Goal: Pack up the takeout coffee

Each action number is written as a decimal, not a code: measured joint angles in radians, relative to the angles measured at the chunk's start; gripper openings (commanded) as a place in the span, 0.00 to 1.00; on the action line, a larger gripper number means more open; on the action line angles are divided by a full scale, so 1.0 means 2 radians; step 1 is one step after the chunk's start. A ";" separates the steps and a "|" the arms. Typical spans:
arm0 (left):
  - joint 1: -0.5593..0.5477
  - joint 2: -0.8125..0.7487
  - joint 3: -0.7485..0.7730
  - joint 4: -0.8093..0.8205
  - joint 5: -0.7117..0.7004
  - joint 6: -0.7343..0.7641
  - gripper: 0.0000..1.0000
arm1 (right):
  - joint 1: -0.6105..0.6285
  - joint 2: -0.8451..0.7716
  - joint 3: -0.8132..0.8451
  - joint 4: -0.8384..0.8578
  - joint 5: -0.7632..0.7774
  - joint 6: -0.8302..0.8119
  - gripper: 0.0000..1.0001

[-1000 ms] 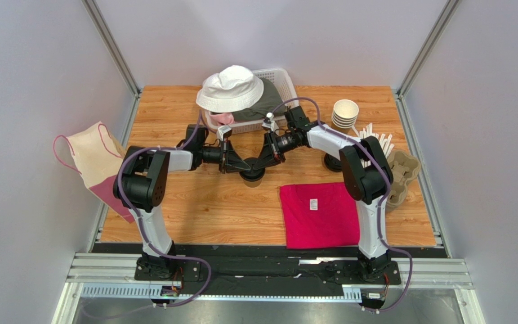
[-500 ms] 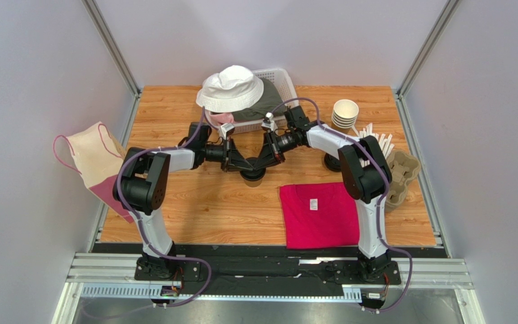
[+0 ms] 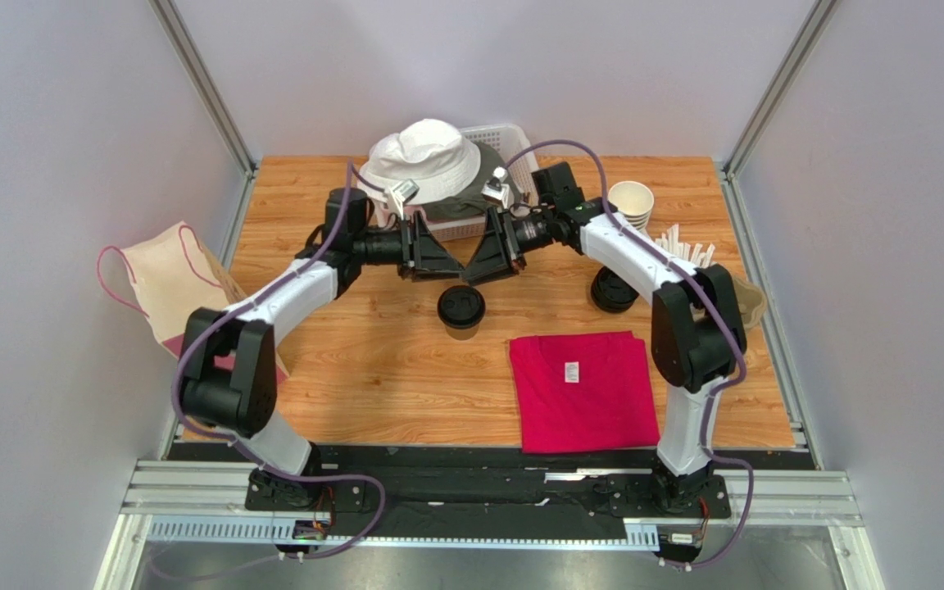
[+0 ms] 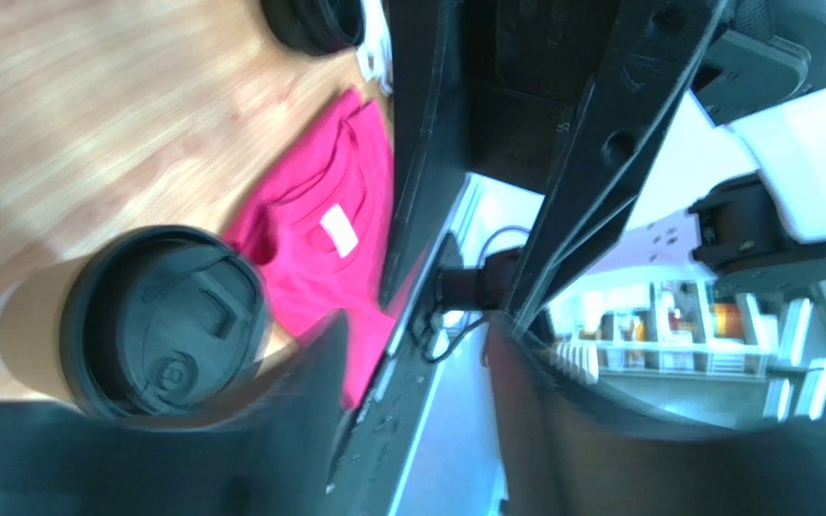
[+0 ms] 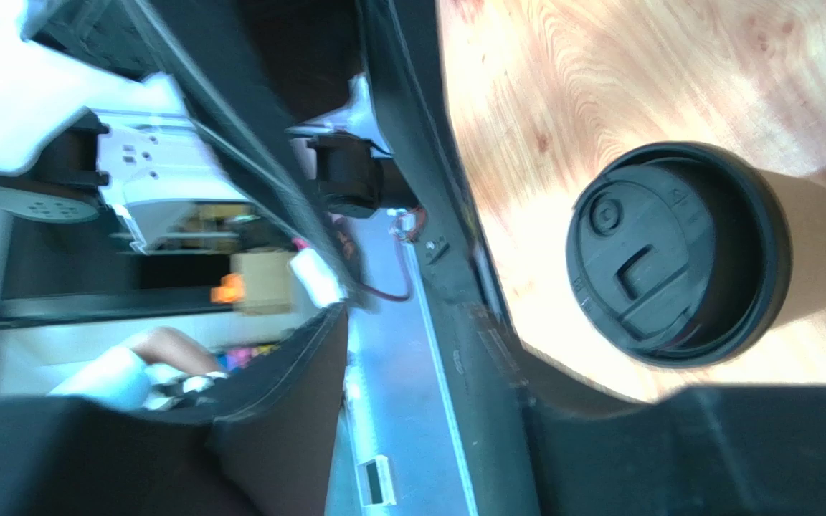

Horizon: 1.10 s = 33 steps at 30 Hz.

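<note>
Hovering both tools over the surface: left tool (image 3: pixel 431 255) and right tool (image 3: pixel 491 255) are close together, above and just behind the takeout coffee (image 3: pixel 461 307). Both are part-open, fingers apart, w/ nothing in either. Cup's capped w/ its black lid and stands upright on the bare surface (image 3: pixel 354 357), near the pink shirt (image 3: pixel 582 391). Lidding looks done imo. Packing's not yet done: cup needs gripping, then moving into whatever it's meant to go in.
</note>
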 measured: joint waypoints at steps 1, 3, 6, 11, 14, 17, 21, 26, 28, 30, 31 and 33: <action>0.002 -0.016 0.005 -0.013 -0.006 0.014 0.73 | -0.001 -0.012 0.000 -0.011 0.007 -0.012 0.60; 0.006 -0.049 0.017 -0.050 -0.019 0.042 0.79 | -0.002 -0.037 0.000 -0.045 0.034 -0.055 0.64; 0.010 -0.088 0.036 -0.107 -0.051 0.090 0.86 | -0.002 -0.076 -0.014 -0.087 0.110 -0.116 0.68; 0.024 -0.146 0.051 -0.181 -0.125 0.155 0.88 | 0.007 -0.111 -0.060 -0.124 0.251 -0.181 0.68; 0.039 -0.167 0.052 -0.202 -0.156 0.174 0.88 | 0.022 -0.111 -0.084 -0.131 0.316 -0.201 0.69; 0.059 -0.172 0.052 -0.217 -0.176 0.185 0.88 | 0.048 -0.111 -0.105 -0.129 0.359 -0.212 0.69; 0.076 -0.172 0.052 -0.229 -0.188 0.187 0.88 | 0.089 -0.109 -0.120 -0.108 0.397 -0.215 0.68; 0.091 -0.172 0.052 -0.232 -0.189 0.185 0.88 | 0.125 -0.097 -0.125 -0.064 0.428 -0.210 0.68; 0.098 -0.172 0.052 -0.232 -0.188 0.182 0.88 | 0.135 -0.090 -0.126 -0.047 0.438 -0.210 0.67; 0.106 -0.172 0.052 -0.232 -0.188 0.180 0.88 | 0.142 -0.080 -0.126 -0.035 0.445 -0.211 0.66; 0.109 -0.172 0.052 -0.231 -0.187 0.179 0.88 | 0.145 -0.074 -0.125 -0.029 0.449 -0.211 0.66; 0.114 -0.172 0.051 -0.230 -0.187 0.177 0.88 | 0.148 -0.059 -0.121 -0.023 0.452 -0.212 0.66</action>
